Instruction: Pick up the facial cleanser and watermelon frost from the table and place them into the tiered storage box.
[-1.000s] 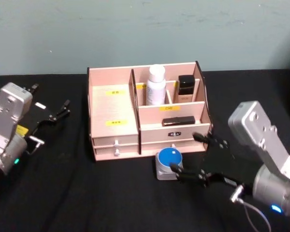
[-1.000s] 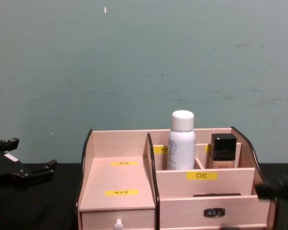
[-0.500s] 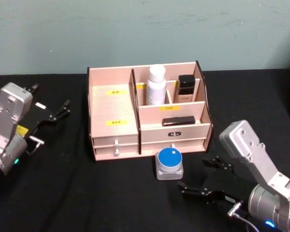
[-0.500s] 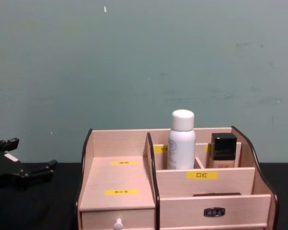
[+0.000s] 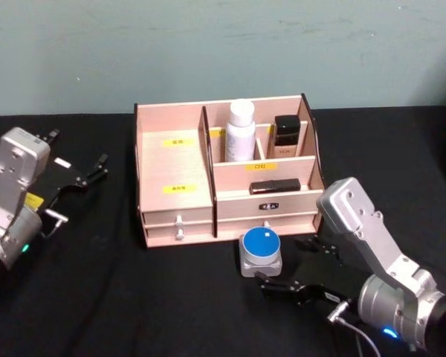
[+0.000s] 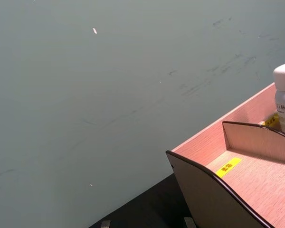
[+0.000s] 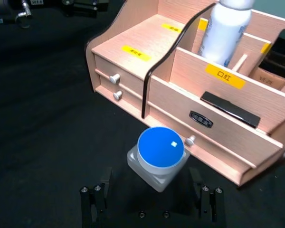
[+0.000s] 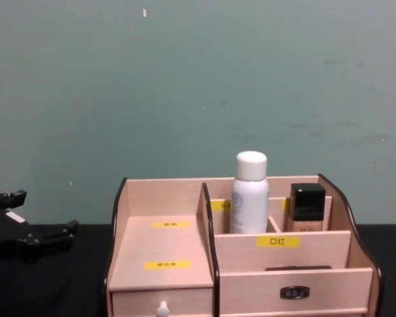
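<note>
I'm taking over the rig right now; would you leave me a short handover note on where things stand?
Left gripper: open, parked at the table's left.
Right gripper: open, beside the blue-lidded jar, not gripping.
Done: white bottle stands in the tiered storage box's back compartment.
Left: jar sits on the table before the box; grasp it and place it inside.

A scuffed pale teal wall (image 8: pixel 185 79) stands behind a table (image 5: pixel 97 297) draped in black.
</note>
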